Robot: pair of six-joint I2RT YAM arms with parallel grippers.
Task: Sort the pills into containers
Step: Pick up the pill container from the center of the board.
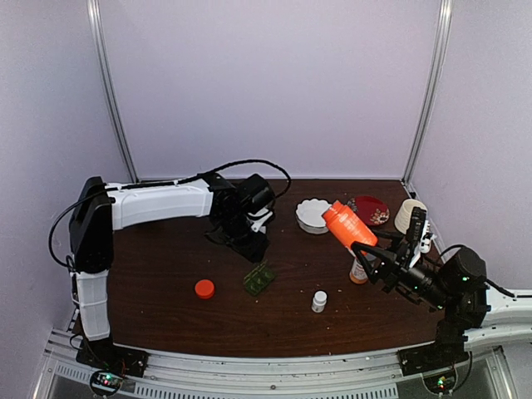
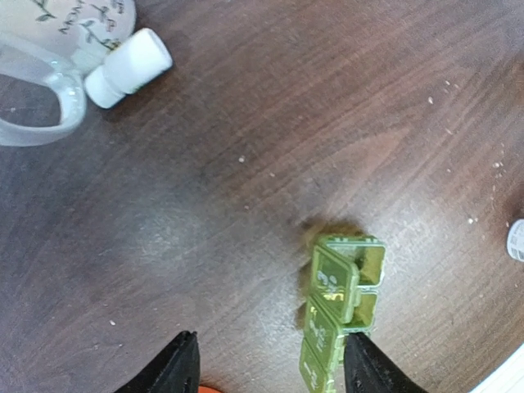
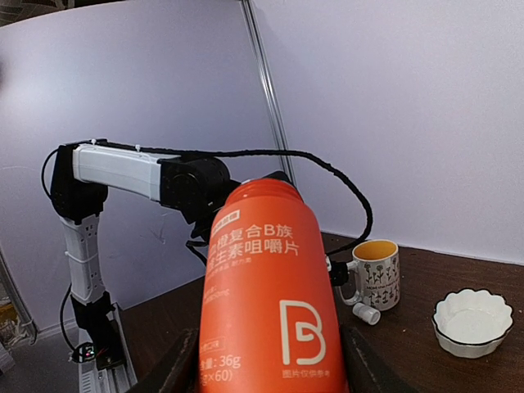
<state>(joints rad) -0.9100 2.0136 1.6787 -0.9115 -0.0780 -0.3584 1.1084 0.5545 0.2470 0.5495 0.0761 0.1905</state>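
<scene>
— Pill box [image 1: 259,278], where is it?
— On the surface [image 1: 166,249], some lids raised, at six o'clock from the left gripper [image 2: 270,364], whose jaws stand apart, holding nothing.
— And toward three o'clock?
— The right gripper [image 3: 266,364] clamps the orange bottle [image 3: 270,278], lifted and tilted.

Robot test cell, lab-type; not a home or shop.

- Plain pale wall panels [image 1: 266,83] close in the back and both sides, joined by bare metal posts [image 1: 112,91].
- Dark wood-grain tabletop [image 1: 166,320] fills the booth.
- Left arm [image 1: 158,204] and right arm [image 1: 461,278] are bolted to an aluminium rail [image 1: 249,370] at the near edge.
- Exposed black cable [image 1: 249,163] loops over the left arm.
- Small indicator lights [image 1: 105,381] are lit at the bases.
- Objects look like staged props: green pill box [image 1: 259,278], mug [image 3: 377,274], white bowl [image 1: 313,214].
</scene>
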